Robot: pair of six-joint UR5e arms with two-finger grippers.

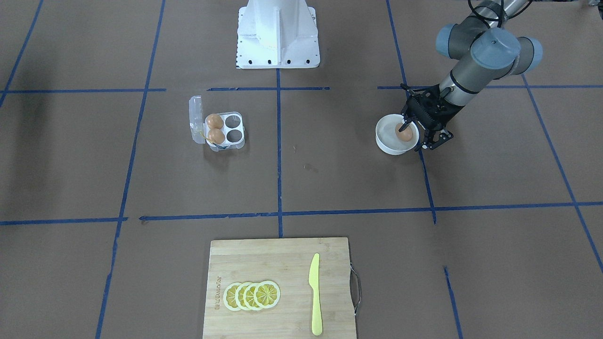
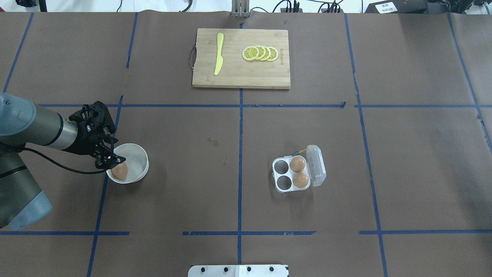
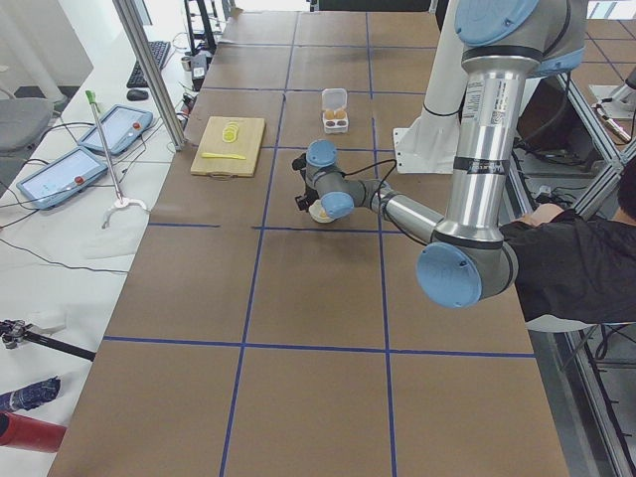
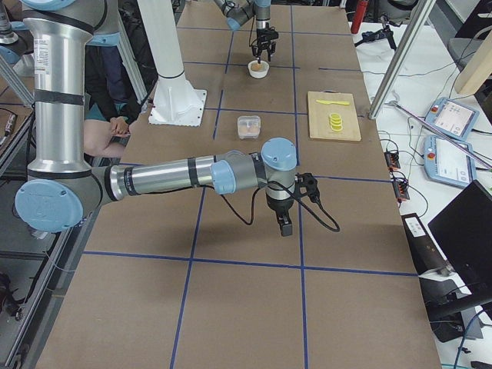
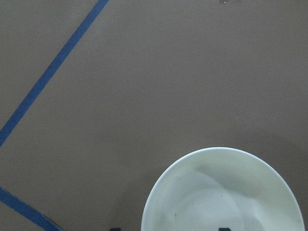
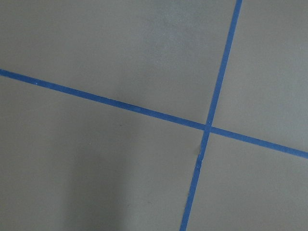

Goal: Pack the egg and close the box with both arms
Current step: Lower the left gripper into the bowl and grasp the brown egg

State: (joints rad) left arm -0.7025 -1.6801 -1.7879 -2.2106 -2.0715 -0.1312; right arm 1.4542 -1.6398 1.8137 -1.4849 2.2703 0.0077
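Since the coming move turns on where the egg lies from each arm, the brown paper-covered bench (image 2: 192, 154) is best read from overhead. The grey tubular left arm with light-blue joint caps (image 2: 34, 127) is extended from the robot's left. The matching right arm (image 4: 161, 178) is seen only from the side, well apart from everything, and whether its black two-finger pincer (image 4: 284, 224) is open or closed cannot be told. The small clear plastic four-cell egg box (image 2: 282, 174) is set on the robot's right of the centre tape line (image 2: 240, 130). Its hinged transparent lid (image 2: 317, 165) is laid open on the side away from the left arm, two tan-brown eggs (image 2: 297, 164) are seated in the cells beside the lid, and the two cells facing the left arm are vacant. The round white bowl (image 2: 138, 157) is placed well apart from the box, on the robot's left. The left arm's black pincer (image 2: 111, 161) is held at the bowl's rim with its jaws spread wide; two dark fingertips (image 5: 222, 229) are glimpsed far apart at the bottom edge of the wrist view, and nothing is seen gripped. The smooth oval brown egg to be packed (image 2: 120, 173) is found inside the bowl, right at that pincer, and its long axis cannot be read with certainty. The grasp is judged to fall to the left arm, after which a carry rightward across the centre line to a vacant cell would be called for.
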